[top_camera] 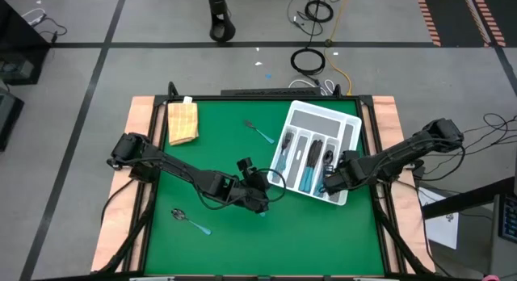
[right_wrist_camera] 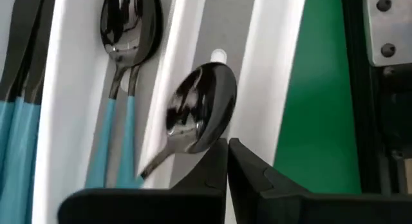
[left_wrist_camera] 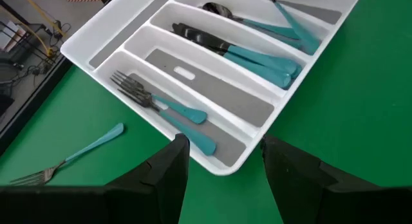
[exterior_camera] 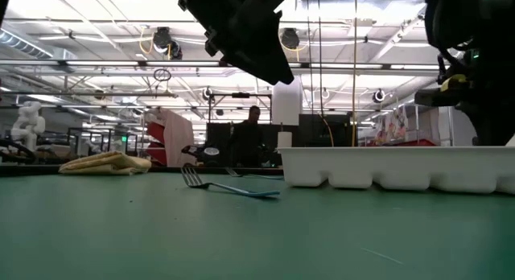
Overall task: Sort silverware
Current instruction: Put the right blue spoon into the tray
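Right tool [right_wrist_camera: 226,161], fingers pressed together, hangs over the white tray [top_camera: 350,122]; a spoon [right_wrist_camera: 196,114] lies just ahead of its tips. Left tool [left_wrist_camera: 222,163], spread wide, hovers beside the tray's fork [left_wrist_camera: 154,100] slot.

R fingers [right_wrist_camera: 226,161] pinched together over white tray [right_wrist_camera: 273,63]; spoon [right_wrist_camera: 193,114] tilted just beyond, 2 spoons [right_wrist_camera: 125,31] alongside

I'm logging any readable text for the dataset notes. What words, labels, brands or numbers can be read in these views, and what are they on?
None can be read.
White tray: no lettering shows on it; only a small plain slot in one compartment.
Silverware handles: plain teal, no marks.
Yellow cloth: no label visible.
Room behind the table in the low view: red and white panels, too blurred to read.
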